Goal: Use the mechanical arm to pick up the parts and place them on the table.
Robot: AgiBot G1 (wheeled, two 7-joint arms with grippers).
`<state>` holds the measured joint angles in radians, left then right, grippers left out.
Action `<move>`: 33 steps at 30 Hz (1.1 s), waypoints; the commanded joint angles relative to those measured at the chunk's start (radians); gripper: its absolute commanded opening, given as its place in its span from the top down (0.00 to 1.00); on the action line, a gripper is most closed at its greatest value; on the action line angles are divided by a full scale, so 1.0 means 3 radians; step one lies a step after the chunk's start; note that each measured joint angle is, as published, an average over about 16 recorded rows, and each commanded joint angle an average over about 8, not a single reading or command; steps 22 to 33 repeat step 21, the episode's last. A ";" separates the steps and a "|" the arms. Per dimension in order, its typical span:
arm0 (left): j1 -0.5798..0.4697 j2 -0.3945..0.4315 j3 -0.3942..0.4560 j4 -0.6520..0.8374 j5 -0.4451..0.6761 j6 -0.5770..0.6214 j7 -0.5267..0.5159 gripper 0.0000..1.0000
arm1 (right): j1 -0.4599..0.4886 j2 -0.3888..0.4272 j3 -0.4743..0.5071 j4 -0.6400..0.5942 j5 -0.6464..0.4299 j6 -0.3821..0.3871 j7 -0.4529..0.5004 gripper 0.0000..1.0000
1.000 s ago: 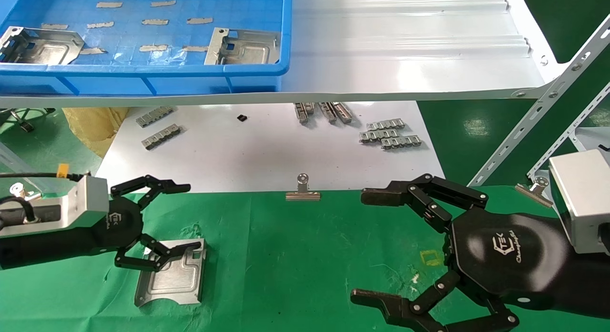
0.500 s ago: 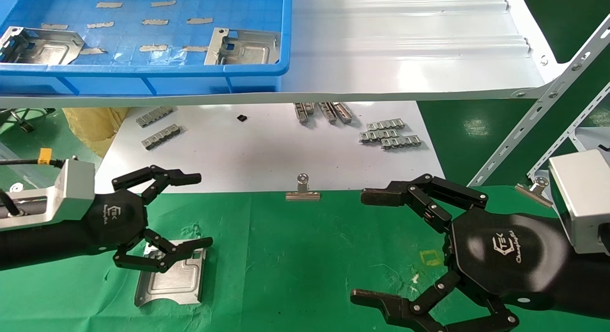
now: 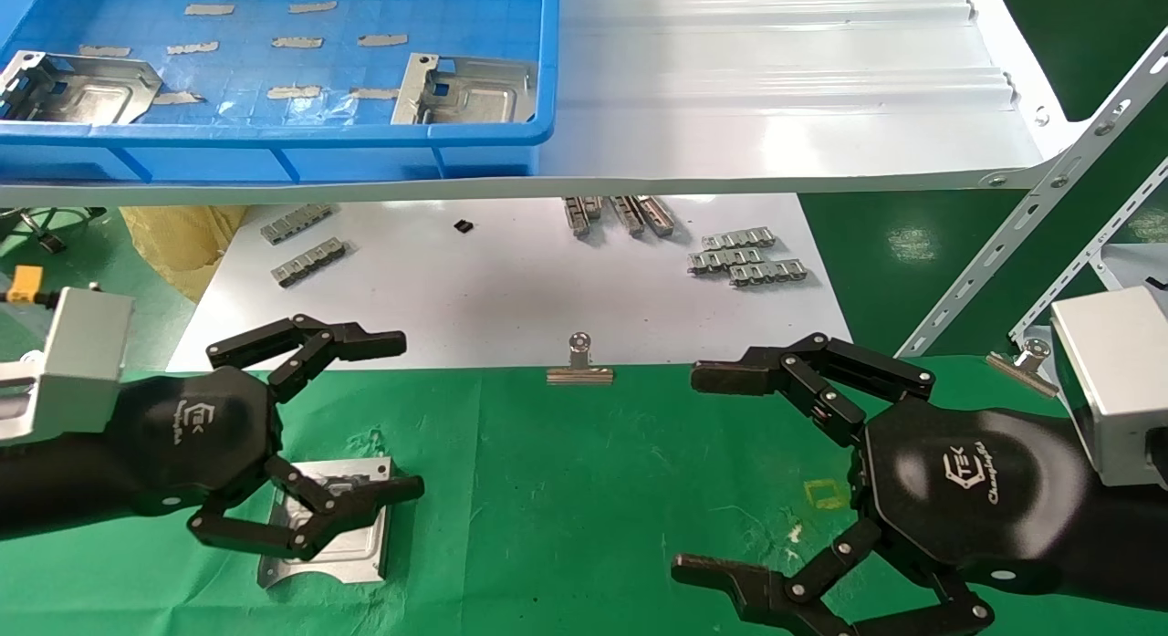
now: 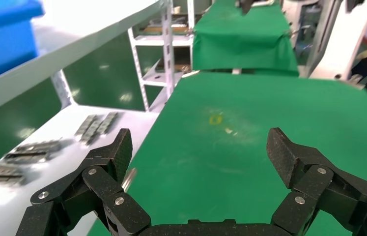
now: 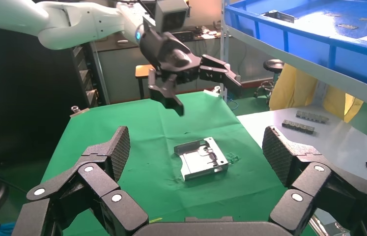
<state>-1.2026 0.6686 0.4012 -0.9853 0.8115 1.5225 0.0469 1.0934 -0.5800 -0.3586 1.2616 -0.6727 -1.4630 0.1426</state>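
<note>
One silvery part (image 3: 351,537) lies flat on the green table (image 3: 566,490), partly hidden under my left hand. It shows whole in the right wrist view (image 5: 203,160). My left gripper (image 3: 406,415) is open and empty, raised above the part, as the right wrist view (image 5: 206,93) shows. Its own view (image 4: 198,147) shows only green cloth between the fingers. Two more parts (image 3: 78,88) (image 3: 470,88) lie in the blue bin (image 3: 274,134). My right gripper (image 3: 693,472) is open and empty over the table's right side, and its own view (image 5: 196,142) shows it open.
The blue bin stands on a white ribbed shelf (image 3: 776,88) above a white board (image 3: 511,289). The board holds grey toothed strips (image 3: 748,257) (image 3: 306,244). A binder clip (image 3: 579,362) grips the cloth edge. A slotted shelf post (image 3: 1031,216) stands at right. A yellow square (image 3: 826,493) marks the cloth.
My left gripper has lifted off the part and its fingers have spread wider. The part stays on the cloth. The right arm has not moved.
</note>
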 commanded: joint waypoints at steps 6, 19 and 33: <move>0.0202 -0.0091 -0.0192 -0.0472 -0.0128 -0.0042 -0.0371 0.00 | 0.0000 0.0000 0.0000 0.0000 0.0000 0.0000 0.0000 0.00; 0.0467 -0.0209 -0.0444 -0.1098 -0.0299 -0.0095 -0.0824 0.00 | -0.0001 0.0000 0.0000 -0.0001 0.0001 0.0001 0.0000 0.00; 0.0481 -0.0215 -0.0457 -0.1130 -0.0309 -0.0098 -0.0836 0.00 | -0.0001 0.0001 0.0000 -0.0001 0.0001 0.0001 0.0000 0.00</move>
